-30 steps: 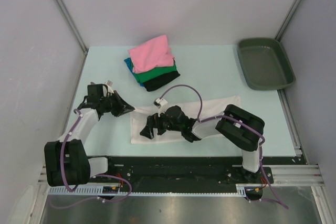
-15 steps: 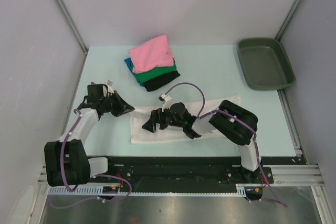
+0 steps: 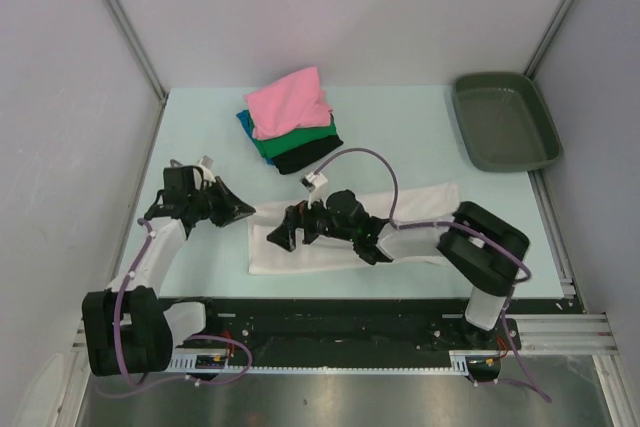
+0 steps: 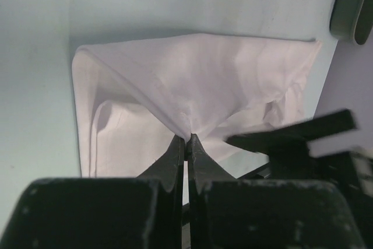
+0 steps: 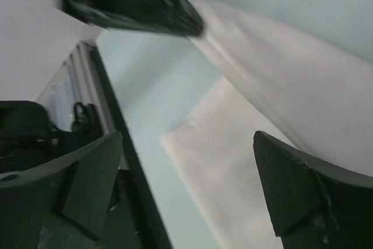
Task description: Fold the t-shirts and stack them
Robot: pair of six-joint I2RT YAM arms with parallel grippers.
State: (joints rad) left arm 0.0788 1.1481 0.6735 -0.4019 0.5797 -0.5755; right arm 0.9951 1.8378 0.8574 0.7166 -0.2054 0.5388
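Ana: Where is the shirt they are working on?

Sam: The big white cloth t-shirt (image 3: 415,205) lies on the pale green bench (image 3: 420,137). It is down at 6 o'clock, close to the arms. It looks like a long strip, so I think it is partly folded.

Ana: Why is one end up in the air?

Sam: The left gripper (image 4: 186,141) is pinched tight on the edge at the shirt's 9 o'clock end. It lifts that bit up like a little tent. I think it is about to let that end go.

Ana: And the other one?

Sam: The right gripper (image 3: 278,238) has its fingers wide apart and holds nothing. It hangs low over the shirt, just beside the pinched bit, on the 3 o'clock side.

Ana: Why there?

Sam: It is moving away from that end.

Ana: What is the pile at 12 o'clock?

Sam: Folded shirts. A soft pink shirt (image 3: 290,97) is on top, with green, teal-blue and black ones under it. I guess the white one goes there last.

Ana: And the dark grey-green plastic tray (image 3: 505,122)?

Sam: It sits at 2 o'clock, well apart from the shirts.
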